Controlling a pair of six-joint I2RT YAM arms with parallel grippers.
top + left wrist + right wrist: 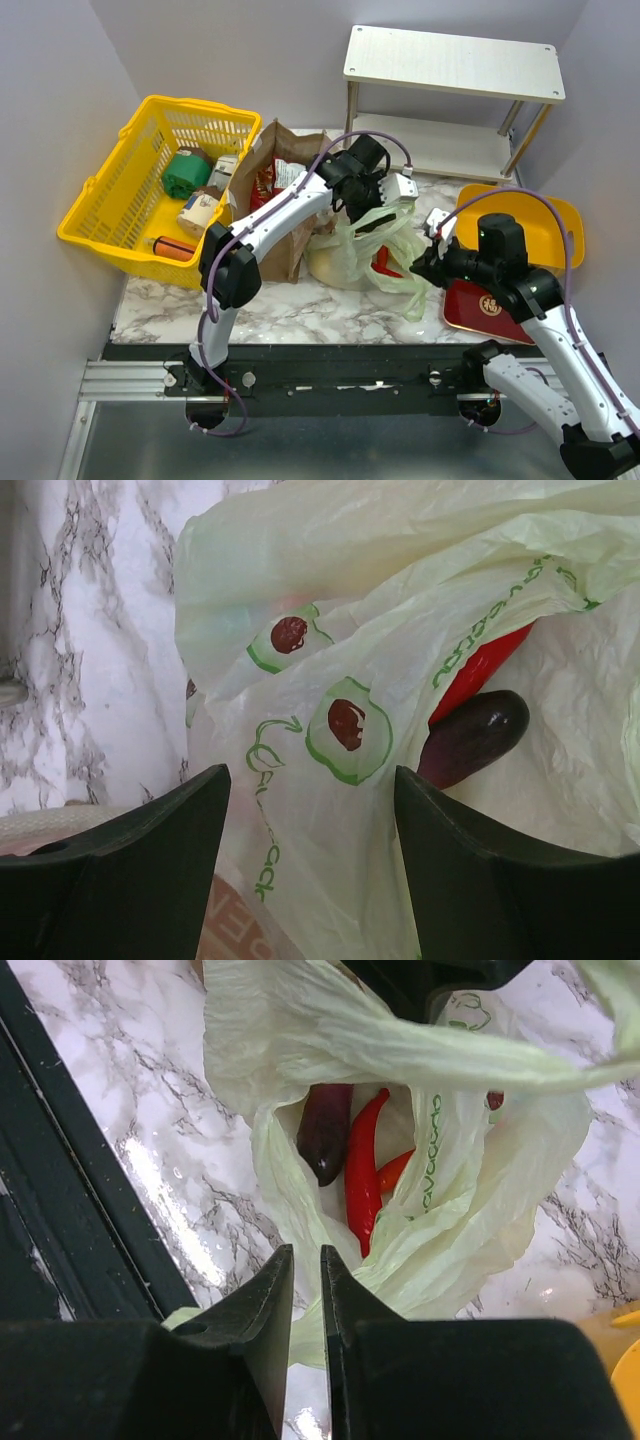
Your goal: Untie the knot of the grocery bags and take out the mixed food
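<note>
Both jaws of my left end effector [308, 775] stand wide, released, close over the printed film of the pale green bag [400, 570], whose mouth gapes just past the right finger to show the eggplant [475, 735] and red chili [480, 665] inside. My right end effector [305, 1250] is slightly open above the bag's near rim, with film on both sides of its fingers. The bag lies on the marble worktop [150, 1110], beside the brown paper bag [270, 165].
</note>
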